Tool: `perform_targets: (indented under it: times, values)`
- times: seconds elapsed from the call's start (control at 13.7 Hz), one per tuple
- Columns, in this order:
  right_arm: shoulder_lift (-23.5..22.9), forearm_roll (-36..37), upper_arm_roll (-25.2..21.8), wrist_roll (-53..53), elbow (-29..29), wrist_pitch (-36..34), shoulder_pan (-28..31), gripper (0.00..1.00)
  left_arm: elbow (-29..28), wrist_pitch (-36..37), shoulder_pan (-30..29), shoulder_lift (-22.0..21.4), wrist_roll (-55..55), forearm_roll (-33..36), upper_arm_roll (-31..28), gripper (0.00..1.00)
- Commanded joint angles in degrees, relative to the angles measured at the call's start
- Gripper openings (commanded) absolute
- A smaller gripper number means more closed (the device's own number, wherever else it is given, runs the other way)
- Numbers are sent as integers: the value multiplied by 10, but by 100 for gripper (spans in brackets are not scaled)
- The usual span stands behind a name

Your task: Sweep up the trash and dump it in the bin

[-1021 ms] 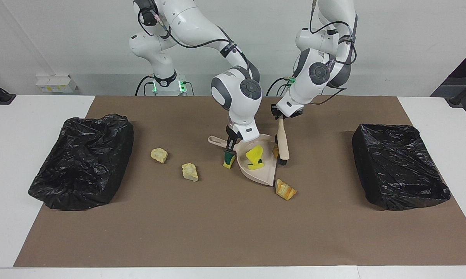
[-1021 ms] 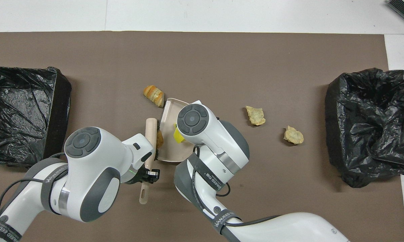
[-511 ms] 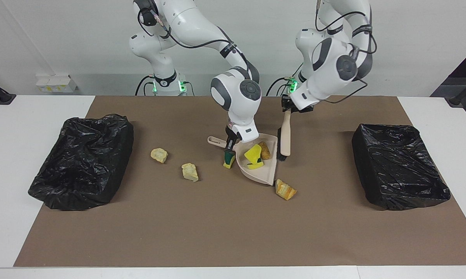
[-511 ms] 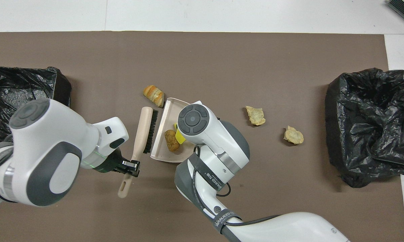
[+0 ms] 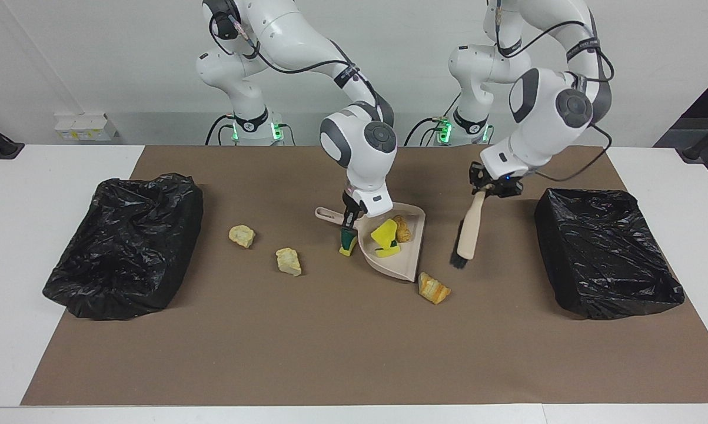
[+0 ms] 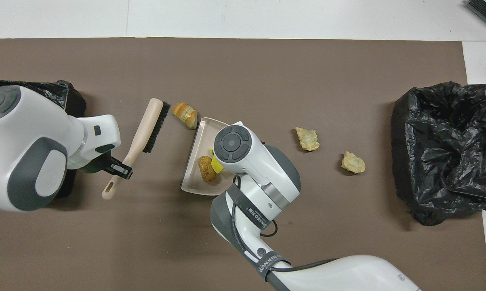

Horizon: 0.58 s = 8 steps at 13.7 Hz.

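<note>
My right gripper (image 5: 349,222) is shut on the handle of the beige dustpan (image 5: 398,268), which rests on the brown mat. In the pan lie trash pieces: a yellow sponge bit (image 5: 384,234) and a brown bread-like lump (image 5: 402,229). A green-backed sponge bit (image 5: 348,245) sits beside the pan under that gripper. Another bread piece (image 5: 433,288) lies at the pan's open edge. Two beige chunks (image 5: 242,235) (image 5: 288,261) lie toward the right arm's end. My left gripper (image 5: 488,187) is shut on the brush (image 5: 469,231), held slanted, bristles down, apart from the pan. In the overhead view the brush (image 6: 146,135) points at the bread piece (image 6: 185,114).
Two bins lined with black bags stand on the mat: one (image 5: 607,250) at the left arm's end, close to the brush, and one (image 5: 124,247) at the right arm's end. The left arm's wrist covers part of the nearby bin (image 6: 71,95) in the overhead view.
The left gripper swung the brush away from the dustpan toward the left arm's end. A brown lump that was at the bristles now lies inside the pan. The right arm barely moved.
</note>
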<state>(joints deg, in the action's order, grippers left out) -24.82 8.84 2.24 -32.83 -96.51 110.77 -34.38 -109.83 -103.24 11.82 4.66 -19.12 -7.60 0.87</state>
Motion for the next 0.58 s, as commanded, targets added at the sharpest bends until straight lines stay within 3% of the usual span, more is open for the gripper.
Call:
perform_targets:
  times: [0.0,0.22,0.51]
  values:
    - [0,56,2,-29,11,-57,4,0,137,22,-3,121,-21,35,4,0]
    - [-1,99,2,-63,22,-89,4,0,155,14,-9,155,-28,57,5,0]
    - [0,116,3,-67,22,-102,0,0,131,-26,-1,161,-28,66,5,0]
